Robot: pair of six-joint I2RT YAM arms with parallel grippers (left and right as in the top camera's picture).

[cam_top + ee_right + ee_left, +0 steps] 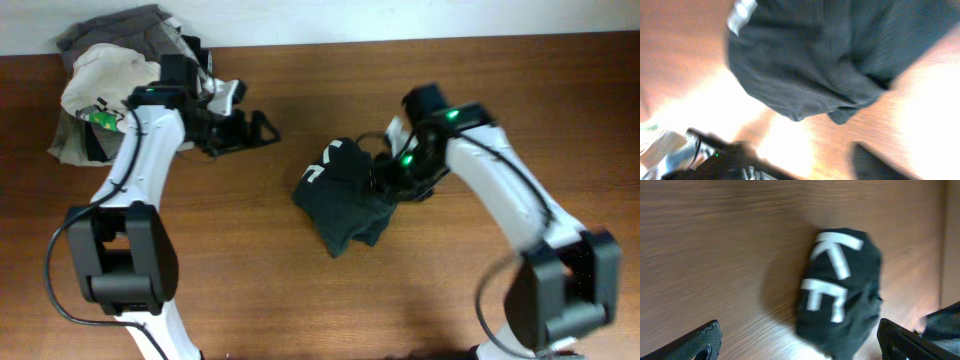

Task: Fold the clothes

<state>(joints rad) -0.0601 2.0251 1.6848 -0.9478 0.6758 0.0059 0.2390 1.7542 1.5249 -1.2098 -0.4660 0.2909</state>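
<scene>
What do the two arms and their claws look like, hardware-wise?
Left arm and right arm: white tubular links with black joint housings, small green status lights near the wrists. A thin black cable loops along each arm. The left black two-finger claw and right black two-finger claw are angular, no visible markings.

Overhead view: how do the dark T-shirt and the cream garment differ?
The T-shirt is teal-black with white lettering; the garment is cream with a green mark. The T-shirt lies mid-table on bare wood; the garment on grey clothes, far left corner. Both are crumpled.
</scene>
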